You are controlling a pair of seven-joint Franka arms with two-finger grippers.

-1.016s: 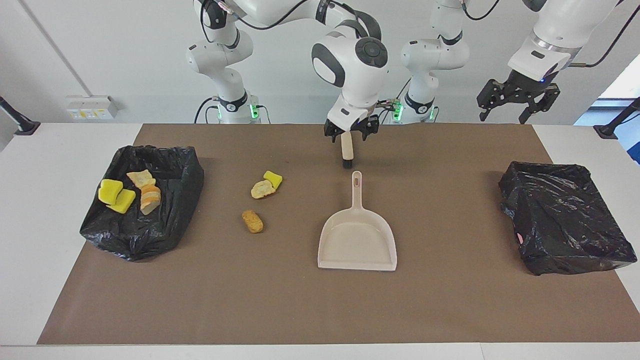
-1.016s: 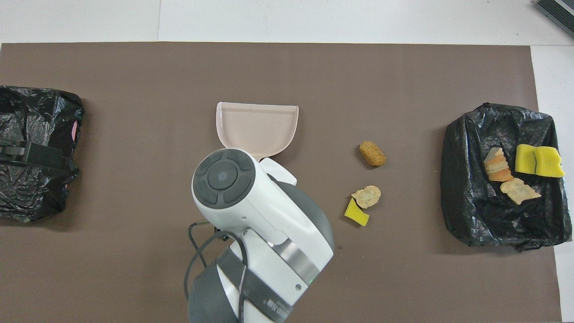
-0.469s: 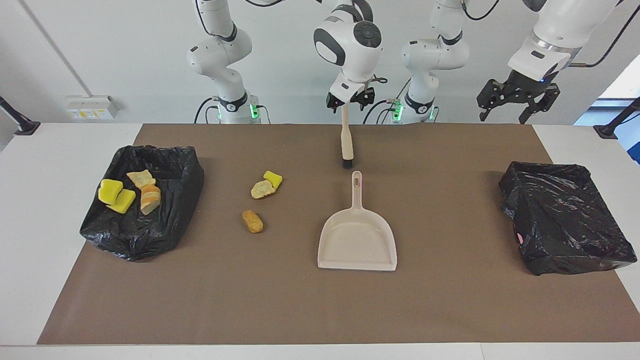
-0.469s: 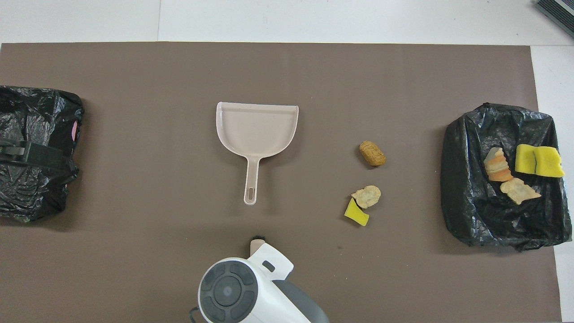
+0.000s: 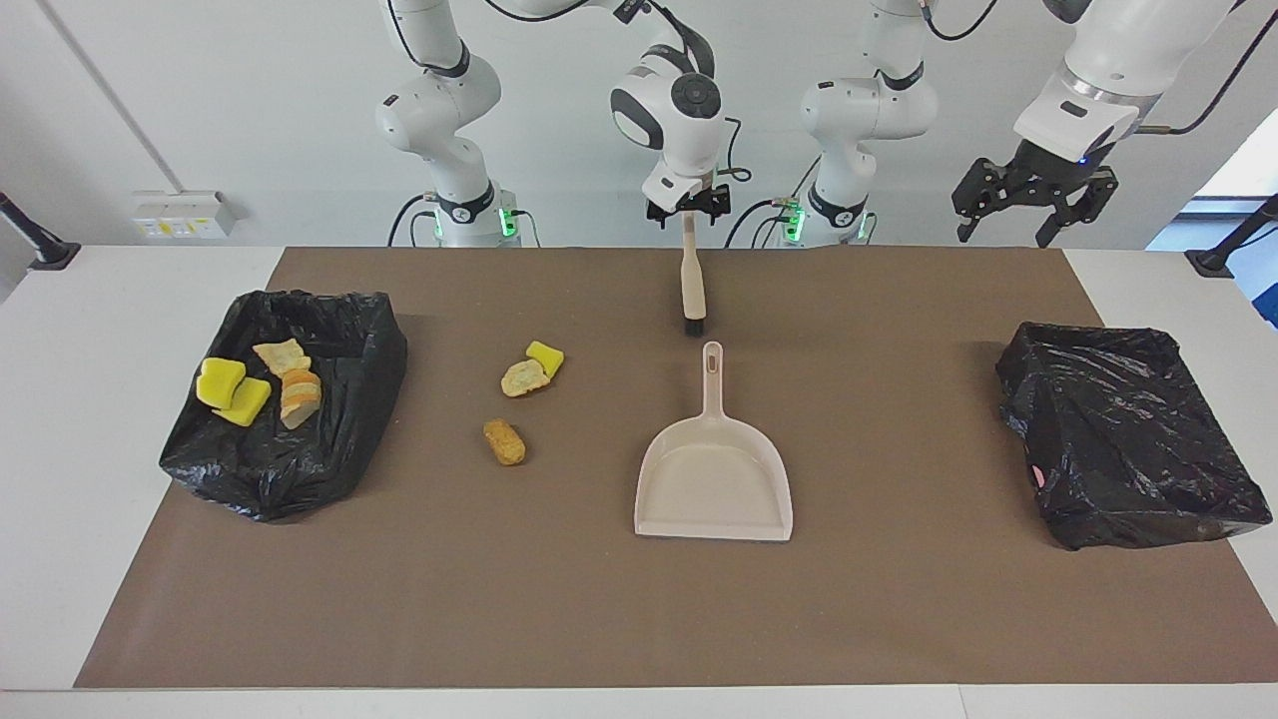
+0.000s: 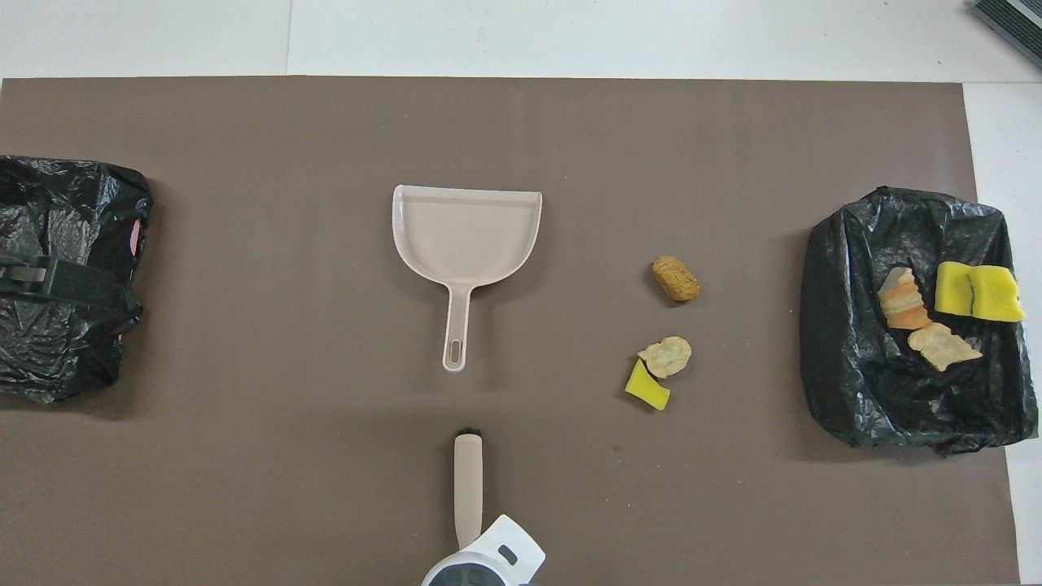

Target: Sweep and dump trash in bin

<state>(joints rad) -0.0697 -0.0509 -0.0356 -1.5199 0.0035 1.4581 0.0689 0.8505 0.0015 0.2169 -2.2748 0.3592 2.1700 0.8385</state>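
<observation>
The brush (image 5: 691, 290) lies lengthwise below the right tool (image 5: 686, 212), released above its handle; three trash scraps (image 5: 522, 397) lie toward the right arm's end.

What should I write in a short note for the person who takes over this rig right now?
Right gripper: open, over the handle end of the brush, which lies on the mat, not held.
Left gripper: open, waiting high over the second bin at its end of the table.
Dustpan: empty on the mat, handle toward the brush.
Done: four scraps lie in the bin at the right arm's end.
Left: sweep the yellow scrap, tan scrap and brown scrap, on the mat between dustpan and bin, into the dustpan and dump them.
</observation>
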